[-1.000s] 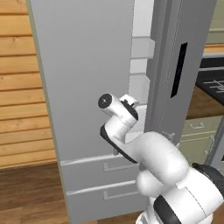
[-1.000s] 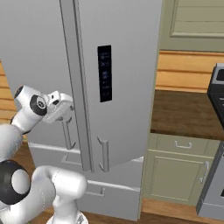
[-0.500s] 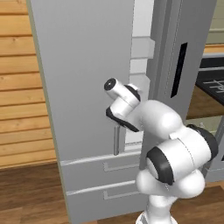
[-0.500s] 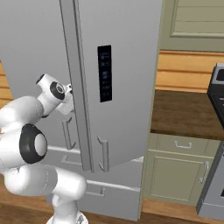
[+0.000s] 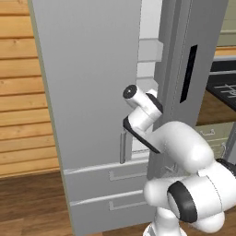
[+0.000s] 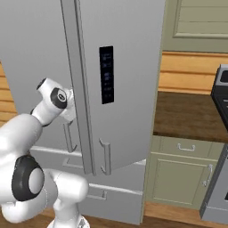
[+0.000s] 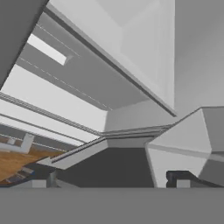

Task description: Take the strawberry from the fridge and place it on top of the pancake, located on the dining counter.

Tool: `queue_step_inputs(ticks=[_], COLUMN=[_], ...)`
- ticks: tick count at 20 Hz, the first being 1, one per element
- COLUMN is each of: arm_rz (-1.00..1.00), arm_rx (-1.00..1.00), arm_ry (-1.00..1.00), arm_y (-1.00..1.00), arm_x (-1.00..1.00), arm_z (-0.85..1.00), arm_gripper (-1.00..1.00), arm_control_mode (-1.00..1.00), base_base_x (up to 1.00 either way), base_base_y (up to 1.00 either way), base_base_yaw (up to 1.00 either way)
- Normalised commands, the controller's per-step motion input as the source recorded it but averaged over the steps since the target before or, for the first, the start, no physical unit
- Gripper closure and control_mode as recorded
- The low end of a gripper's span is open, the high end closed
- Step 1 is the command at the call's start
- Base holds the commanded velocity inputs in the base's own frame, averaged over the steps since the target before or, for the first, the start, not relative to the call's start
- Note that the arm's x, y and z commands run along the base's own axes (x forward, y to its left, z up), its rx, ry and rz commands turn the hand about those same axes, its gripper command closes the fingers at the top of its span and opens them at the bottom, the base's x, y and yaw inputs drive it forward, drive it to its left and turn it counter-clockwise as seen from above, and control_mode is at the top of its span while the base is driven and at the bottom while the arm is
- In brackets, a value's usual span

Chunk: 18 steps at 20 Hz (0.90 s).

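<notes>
The grey fridge (image 5: 87,69) stands right in front of me, its right door swung partly open so that the white inner door shelves (image 5: 148,50) show in the gap. My arm's wrist (image 5: 137,97) reaches into that gap at handle height, beside the left bar handle (image 6: 69,137). My gripper (image 7: 109,181) looks at tilted grey and white fridge surfaces from close up. Its dark fingertips (image 7: 178,176) stand far apart with nothing between them. The strawberry, the pancake and the dining counter are out of view.
Two lower fridge drawers (image 5: 108,186) sit under the doors. Right of the fridge stand green cabinets (image 6: 187,178) with a brown countertop (image 6: 187,116) and a dark stove (image 6: 221,89). A wooden plank wall (image 5: 23,97) is on the left.
The arm has folded up and pushed its hand forward toward the gap between the doors. The elbow has risen and moved in front of the base. The left door has not moved.
</notes>
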Motion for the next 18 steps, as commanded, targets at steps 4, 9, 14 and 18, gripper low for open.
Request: queue_step_inputs(ticks=[4,9,14,18], arm_rz=[0.0,-0.01,-0.07,-0.1], arm_rx=[0.0,0.0,0.01,0.05], arm_ry=[-0.03,-0.07,-0.08,-0.02], arm_y=[-0.93,-0.92,-0.99,-1.0], arm_x=[-0.2,-0.44,-0.35,-0.16], arm_z=[0.23,0.3,0.38,0.3], arm_gripper=[-1.0,-1.0,-1.0,-1.0], arm_control_mode=[-1.0,-1.0,-1.0,-1.0], base_base_x=[0.0,0.0,0.0,0.0], base_base_y=[0.0,0.0,0.0,0.0], base_base_yaw=[0.0,0.0,0.0,0.0])
